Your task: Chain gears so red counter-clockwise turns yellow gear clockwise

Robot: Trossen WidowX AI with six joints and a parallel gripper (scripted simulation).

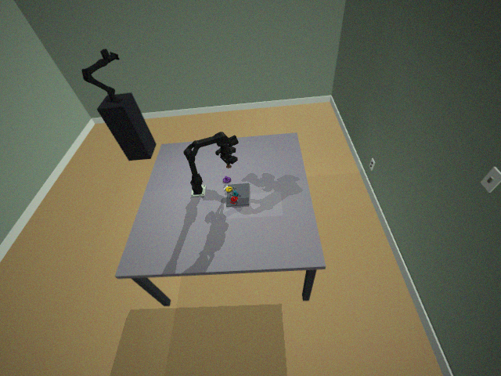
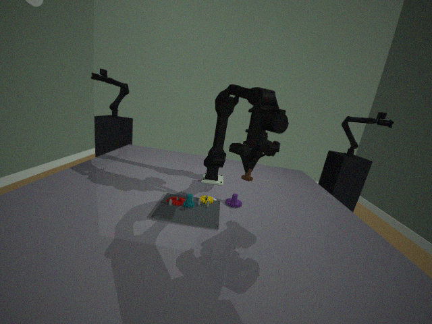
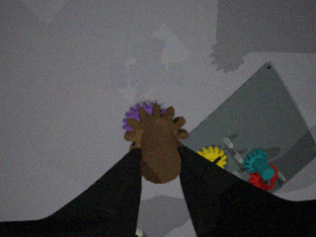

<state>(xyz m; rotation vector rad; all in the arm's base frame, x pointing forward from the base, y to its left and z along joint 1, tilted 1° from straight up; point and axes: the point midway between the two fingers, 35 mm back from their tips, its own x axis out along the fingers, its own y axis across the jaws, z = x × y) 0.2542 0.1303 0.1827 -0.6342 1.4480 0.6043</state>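
My gripper (image 1: 228, 164) (image 2: 248, 170) (image 3: 158, 154) is shut on the handle of a brown gear (image 2: 247, 178) (image 3: 157, 128), held well above the table. A purple gear (image 1: 227, 179) (image 2: 233, 202) (image 3: 132, 117) stands on the table beside the board, partly hidden behind the brown gear in the wrist view. The grey board (image 1: 243, 188) (image 2: 195, 219) (image 3: 269, 94) carries a red gear (image 1: 233, 200) (image 2: 177, 201) (image 3: 258, 181), a teal gear (image 1: 235, 193) (image 2: 189, 201) (image 3: 256, 160) beside it, and a yellow gear (image 1: 228, 189) (image 2: 206, 200) (image 3: 212, 155). Short pegs show near the yellow gear. Whether the teal gear sits flat or meshes I cannot tell.
The table (image 1: 182, 243) (image 2: 314, 251) carries the arm's pale base plate (image 1: 198, 194) (image 2: 212, 181) behind the board. Shadows of the arm cross the table and board. Two other arms stand on dark pedestals (image 2: 113, 136) (image 2: 343, 177) beyond the table.
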